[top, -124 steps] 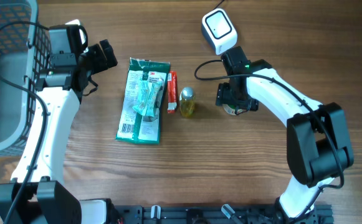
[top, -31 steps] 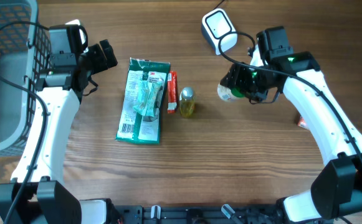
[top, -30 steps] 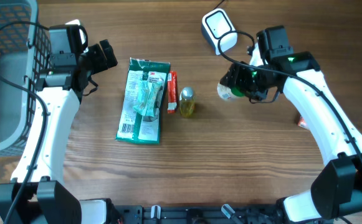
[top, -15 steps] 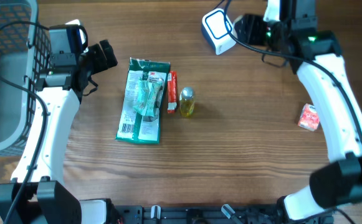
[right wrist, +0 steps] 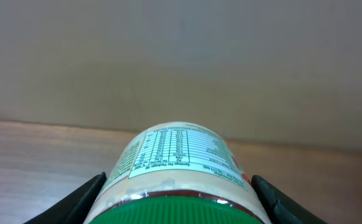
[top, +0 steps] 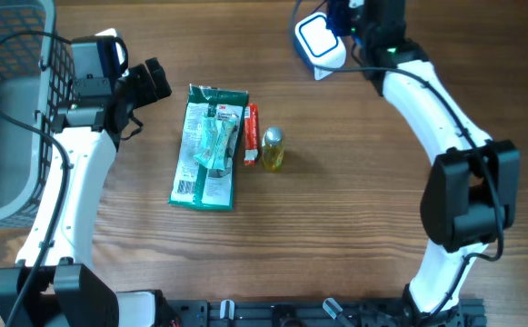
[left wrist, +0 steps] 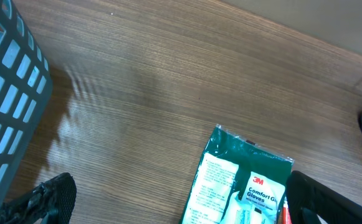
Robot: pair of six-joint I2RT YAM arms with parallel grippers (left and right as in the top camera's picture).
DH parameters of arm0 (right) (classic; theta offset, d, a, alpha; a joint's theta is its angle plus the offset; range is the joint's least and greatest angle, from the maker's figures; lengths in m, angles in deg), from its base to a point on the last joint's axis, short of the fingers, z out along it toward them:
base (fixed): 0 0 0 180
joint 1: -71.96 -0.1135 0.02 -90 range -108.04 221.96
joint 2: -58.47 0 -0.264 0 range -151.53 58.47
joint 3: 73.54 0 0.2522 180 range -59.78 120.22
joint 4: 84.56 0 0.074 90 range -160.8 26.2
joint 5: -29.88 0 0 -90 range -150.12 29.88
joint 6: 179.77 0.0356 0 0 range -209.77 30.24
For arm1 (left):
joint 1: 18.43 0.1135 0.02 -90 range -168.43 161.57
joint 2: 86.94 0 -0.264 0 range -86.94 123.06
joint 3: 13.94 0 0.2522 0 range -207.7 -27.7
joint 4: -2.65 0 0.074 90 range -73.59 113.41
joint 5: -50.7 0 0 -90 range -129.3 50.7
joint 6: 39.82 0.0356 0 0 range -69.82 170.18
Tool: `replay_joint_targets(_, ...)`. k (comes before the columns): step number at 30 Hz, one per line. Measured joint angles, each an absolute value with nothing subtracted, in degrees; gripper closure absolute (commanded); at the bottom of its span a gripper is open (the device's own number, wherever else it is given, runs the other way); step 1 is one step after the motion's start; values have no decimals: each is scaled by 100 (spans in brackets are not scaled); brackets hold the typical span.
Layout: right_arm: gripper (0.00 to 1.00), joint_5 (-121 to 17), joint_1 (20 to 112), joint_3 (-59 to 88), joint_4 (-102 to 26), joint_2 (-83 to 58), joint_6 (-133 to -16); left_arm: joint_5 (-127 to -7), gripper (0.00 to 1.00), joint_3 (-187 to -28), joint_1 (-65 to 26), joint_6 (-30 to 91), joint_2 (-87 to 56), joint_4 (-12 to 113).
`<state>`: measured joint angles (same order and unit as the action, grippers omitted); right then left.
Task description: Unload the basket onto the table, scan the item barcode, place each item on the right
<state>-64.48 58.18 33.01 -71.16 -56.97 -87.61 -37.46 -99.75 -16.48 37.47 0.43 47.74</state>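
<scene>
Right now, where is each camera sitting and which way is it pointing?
Overhead: above the table, looking straight down; both arms show, left gripper near the basket, right gripper by the white scanner.
Left wrist: on the left arm, angled down at the table; its two dark fingers frame the bottom corners.
Right wrist: on the right arm, looking level over the table toward a plain wall; its fingers flank a green-lidded jar.
Shared: overhead and left wrist both show the green glove pack and the basket.

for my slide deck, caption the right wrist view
Right gripper clamped on a green-lidded jar, nutrition label toward the camera, wooden table beyond
</scene>
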Motion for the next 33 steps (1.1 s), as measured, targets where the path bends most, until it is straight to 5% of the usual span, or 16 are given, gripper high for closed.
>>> replay_joint_targets(33,90,-7462,5427,3292,-8547,-7015,-9067,-3746,0,-9975,-1648,3744,43,4777)
